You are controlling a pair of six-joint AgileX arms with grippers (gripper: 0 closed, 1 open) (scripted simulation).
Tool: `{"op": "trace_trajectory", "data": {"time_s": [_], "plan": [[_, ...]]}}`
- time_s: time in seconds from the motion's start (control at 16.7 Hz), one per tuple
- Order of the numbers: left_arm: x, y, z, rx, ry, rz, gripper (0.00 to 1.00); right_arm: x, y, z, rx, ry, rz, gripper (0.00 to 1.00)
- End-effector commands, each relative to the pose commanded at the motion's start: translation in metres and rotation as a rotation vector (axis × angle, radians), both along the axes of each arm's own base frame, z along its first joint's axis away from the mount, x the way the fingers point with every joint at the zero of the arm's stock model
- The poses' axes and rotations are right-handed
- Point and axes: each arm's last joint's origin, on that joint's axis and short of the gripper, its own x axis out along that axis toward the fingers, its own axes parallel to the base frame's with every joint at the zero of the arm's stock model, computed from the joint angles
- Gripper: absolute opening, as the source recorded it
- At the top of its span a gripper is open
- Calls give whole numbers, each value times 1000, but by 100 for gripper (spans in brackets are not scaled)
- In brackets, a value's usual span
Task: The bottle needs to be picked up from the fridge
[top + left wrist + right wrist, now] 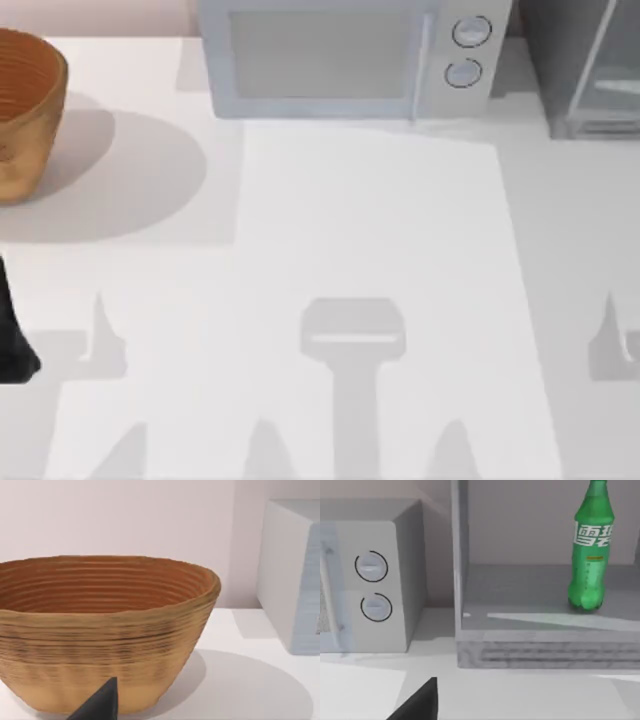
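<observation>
Nothing is grasped yet: the bottle (590,550) stands upright inside the fridge (540,650), upper right. Each pincer's opening cannot be told; reaching and lifting remain.

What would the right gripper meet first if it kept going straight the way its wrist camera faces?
Probably the fridge: its grey lower front lies dead ahead across bare table. The bottle stands upright on the shelf inside, higher and off to one side. Depth is unclear.
</observation>
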Motion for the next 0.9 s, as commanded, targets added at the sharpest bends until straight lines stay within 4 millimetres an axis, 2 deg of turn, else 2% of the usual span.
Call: {"op": "trace_trajectory", "data": {"time_s": [0.42, 0.66, 0.9], "plan": [[0, 0, 0, 0, 0, 0, 100, 9, -5, 11, -7, -28, -2, 100], [0, 0, 0, 0, 0, 0, 100, 30, -16, 21, -17, -44, -7, 100], [0, 0, 0, 0, 0, 0, 100, 59, -36, 12, -11, -4, -8, 100]]}}
